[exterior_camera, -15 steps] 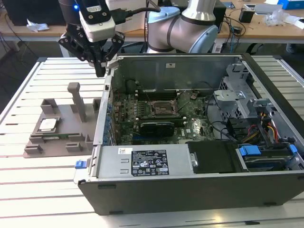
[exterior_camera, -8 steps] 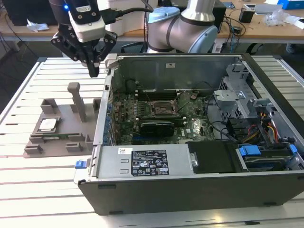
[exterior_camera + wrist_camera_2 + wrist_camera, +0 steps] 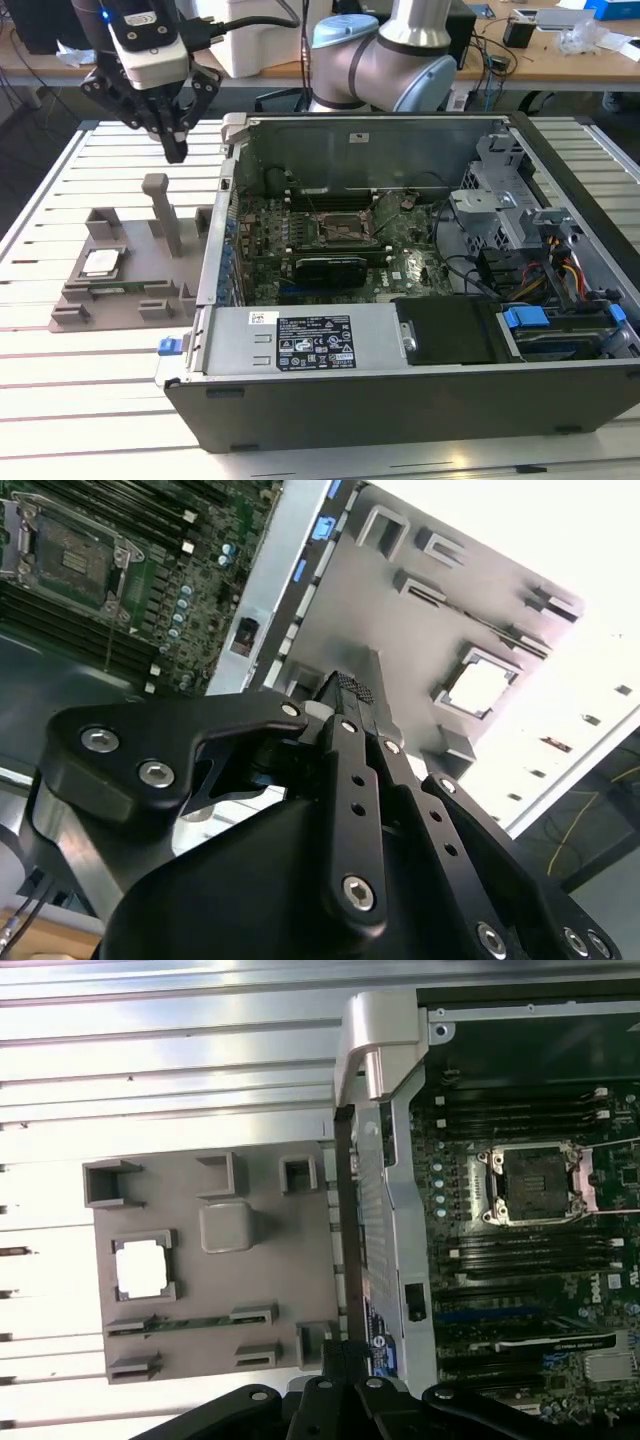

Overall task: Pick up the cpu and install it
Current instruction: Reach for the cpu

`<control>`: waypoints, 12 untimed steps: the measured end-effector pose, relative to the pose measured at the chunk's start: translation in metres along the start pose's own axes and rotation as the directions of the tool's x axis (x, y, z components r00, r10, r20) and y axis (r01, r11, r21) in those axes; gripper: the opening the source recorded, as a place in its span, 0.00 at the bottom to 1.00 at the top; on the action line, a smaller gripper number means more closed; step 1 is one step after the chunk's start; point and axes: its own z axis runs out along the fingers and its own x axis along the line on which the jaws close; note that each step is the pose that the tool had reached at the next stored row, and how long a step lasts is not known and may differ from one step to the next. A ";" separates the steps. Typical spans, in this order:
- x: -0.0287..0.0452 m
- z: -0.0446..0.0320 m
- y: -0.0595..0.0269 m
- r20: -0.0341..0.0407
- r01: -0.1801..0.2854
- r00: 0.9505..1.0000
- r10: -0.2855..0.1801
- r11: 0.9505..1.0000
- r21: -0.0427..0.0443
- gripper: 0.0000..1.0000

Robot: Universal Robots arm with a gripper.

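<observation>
Overhead, the gripper (image 3: 175, 150) hangs with its fingers pressed together on nothing. Below it, toward the exterior view's left, the cpu (image 3: 101, 262) lies flat in a pocket of the grey tray (image 3: 140, 272), well apart from the fingers. The open computer case (image 3: 400, 400) stands beside the tray, and the socket (image 3: 345, 228) on its board lies farther from the gripper.

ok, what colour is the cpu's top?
Silvery-grey on the cpu, with a pale edge; clearest in the exterior view.

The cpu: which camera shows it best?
First wrist view: the cpu is seen flat-on, whole, seated in the grey fixture. The exterior view shows it obliquely; the second wrist view, tilted and glare-bright past the gripper.
</observation>
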 end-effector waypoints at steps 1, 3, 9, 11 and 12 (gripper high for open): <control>0.0029 -0.0001 -0.0002 0.000 0.000 1.000 0.000 1.000 0.000 0.11; 0.0086 -0.0002 -0.0006 0.000 0.000 1.000 0.000 1.000 0.000 0.11; 0.0247 -0.0006 -0.0018 0.000 0.000 1.000 0.000 1.000 0.000 0.11; 0.0298 -0.0008 -0.0022 0.000 0.000 1.000 0.000 1.000 0.000 0.11; 0.0326 -0.0009 -0.0024 0.000 0.000 1.000 0.000 1.000 0.000 0.11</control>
